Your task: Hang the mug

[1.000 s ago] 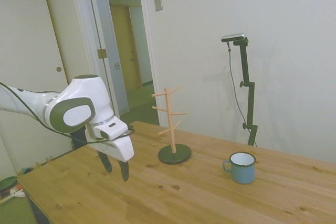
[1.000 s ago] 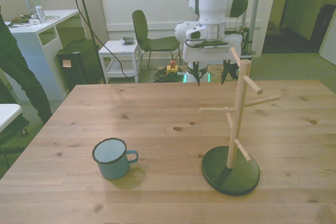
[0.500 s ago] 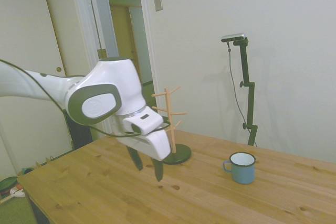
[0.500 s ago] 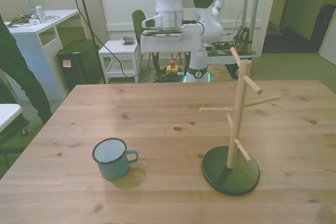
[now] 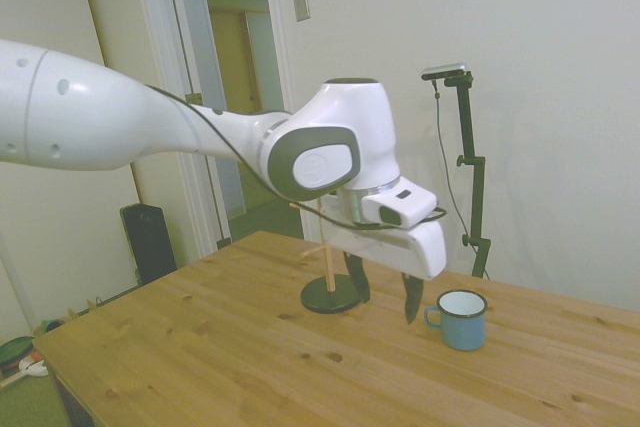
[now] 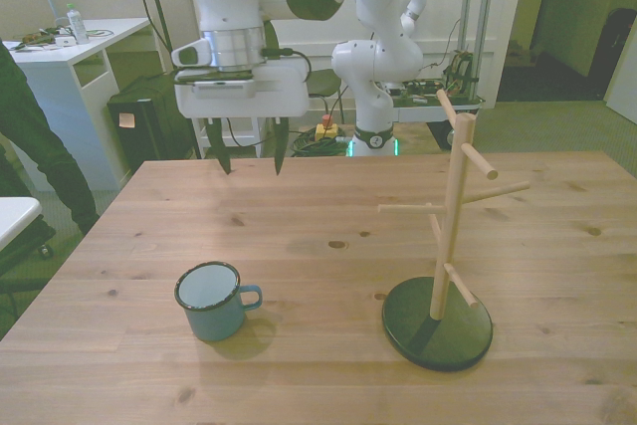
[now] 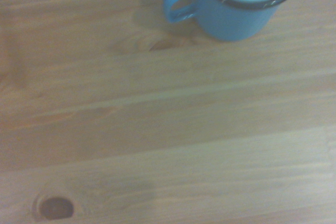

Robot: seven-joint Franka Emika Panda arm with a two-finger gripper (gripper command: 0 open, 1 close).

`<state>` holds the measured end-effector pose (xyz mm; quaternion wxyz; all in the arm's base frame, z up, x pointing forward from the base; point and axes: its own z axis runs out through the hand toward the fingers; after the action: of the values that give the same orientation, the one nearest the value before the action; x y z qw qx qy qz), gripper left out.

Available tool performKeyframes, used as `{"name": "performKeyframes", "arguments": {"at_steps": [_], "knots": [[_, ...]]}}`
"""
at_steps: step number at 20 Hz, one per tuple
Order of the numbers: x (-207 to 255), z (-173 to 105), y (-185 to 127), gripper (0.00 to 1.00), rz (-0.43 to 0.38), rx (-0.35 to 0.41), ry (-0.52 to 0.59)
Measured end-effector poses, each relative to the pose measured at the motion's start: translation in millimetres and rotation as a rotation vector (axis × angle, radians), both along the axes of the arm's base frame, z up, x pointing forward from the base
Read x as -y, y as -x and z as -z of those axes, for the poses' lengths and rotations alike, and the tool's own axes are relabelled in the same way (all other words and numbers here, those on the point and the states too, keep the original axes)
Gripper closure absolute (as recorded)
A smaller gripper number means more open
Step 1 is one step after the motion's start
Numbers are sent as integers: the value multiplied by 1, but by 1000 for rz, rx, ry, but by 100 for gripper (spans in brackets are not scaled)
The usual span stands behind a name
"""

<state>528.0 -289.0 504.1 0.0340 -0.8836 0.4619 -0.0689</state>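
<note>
The mug [image 6: 211, 301] is light blue with a white inside and a dark rim. It stands upright on the wooden table [image 6: 328, 365], its loop handle [image 6: 250, 296] toward the front view's right. The side view shows the mug [image 5: 462, 320] to the right of my gripper [image 5: 385, 294]. My gripper [image 6: 247, 157] hangs open and empty above the table's far part, well behind the mug. A wooden mug tree [image 6: 450, 216] with several pegs rises from a dark round base [image 6: 438, 322] at the front view's right. In the wrist view the mug [image 7: 239, 4] and its handle [image 7: 180, 2] show partly.
A person's dark-clothed leg [image 6: 35, 146] stands at the front view's left edge. Behind the table are a white desk [image 6: 75, 67], a chair [image 6: 284, 72] and a small white stand [image 6: 227, 106]. In the side view my arm hides most of the mug tree's upper part.
My arm has swung steadily toward the front view's left, from behind the mug tree to behind the mug. The gripper stayed open. Mug and tree have not moved.
</note>
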Motion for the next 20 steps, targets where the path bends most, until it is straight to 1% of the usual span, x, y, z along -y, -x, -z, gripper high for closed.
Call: {"name": "performKeyframes", "arguments": {"at_steps": [2,5,7,9,12,16,20], "knots": [[14,-8,-16,0,1,4,1],[19,-13,-44,0,-5,-2,0],[24,-11,-59,0,-3,-10,0],[33,-4,-66,0,22,-14,-20],[52,3,-60,0,138,-15,-55],[79,0,-47,0,292,9,-100],[98,18,-49,0,448,-19,-145]]}}
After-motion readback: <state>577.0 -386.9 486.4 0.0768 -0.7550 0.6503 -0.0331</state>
